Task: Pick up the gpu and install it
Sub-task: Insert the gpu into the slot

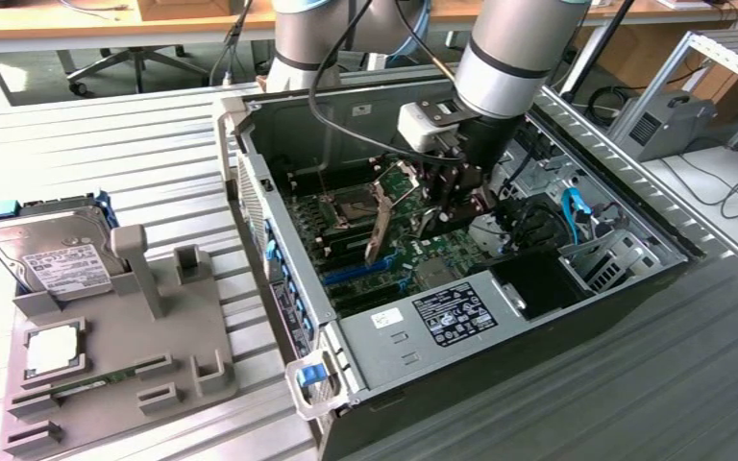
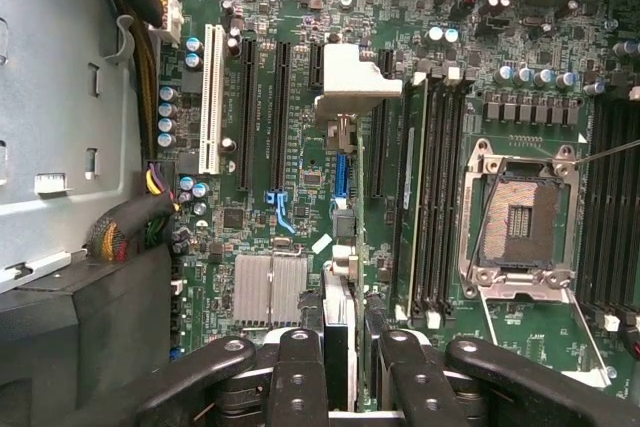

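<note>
Exterior view: 1 arm reaching into 1 open case [image 1: 295,317], claw [image 1: 453,206] clenched on the gpu [image 1: 388,223], which hangs edge-on over the board [image 1: 343,252]. 1 hard drive [image 1: 49,252] sits on the tray [image 1: 184,379] off to the exterior view's left.

Wrist view: the claw [image 2: 340,372] grips the gpu [image 2: 340,312] above the slots, near 1 white slot [image 2: 212,97] and 1 CPU socket [image 2: 520,219]. I'd keep the card upright, line its edge along 1 slot, then press down straight and evenly.
</note>
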